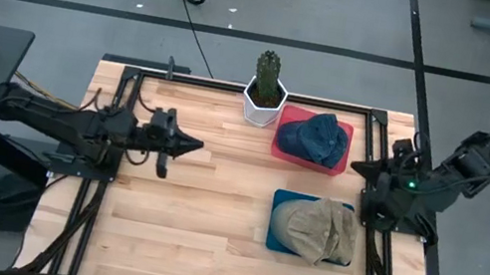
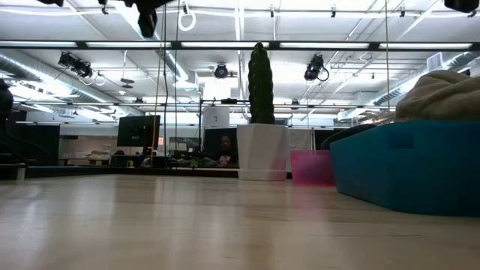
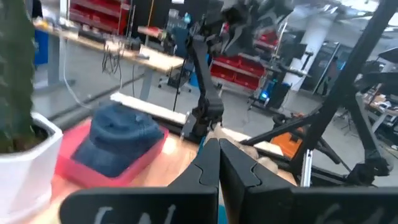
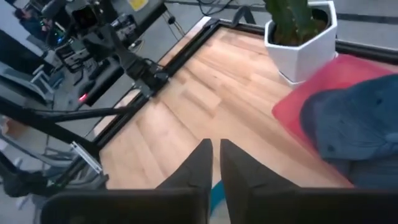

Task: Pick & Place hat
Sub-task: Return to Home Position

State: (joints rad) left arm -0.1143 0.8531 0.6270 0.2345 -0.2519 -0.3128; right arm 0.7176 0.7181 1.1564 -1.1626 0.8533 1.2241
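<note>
While both arms sit at the table's sides in the high view, the brown cap (image 1: 315,229) lies heaped in the blue bin (image 1: 276,234). It is near the right gripper (image 1: 358,166) and well apart from the left gripper (image 1: 190,148), so the right arm is nearer.

Low view: the cap mounds above the bin's wall, and no gripper hangs over it.

Left wrist view: its fingers (image 3: 208,165) are pressed together, empty.

Right wrist view: its fingers (image 4: 199,165) seem closed too, perhaps a sliver apart, and the blue bin's edge shows between them.
</note>
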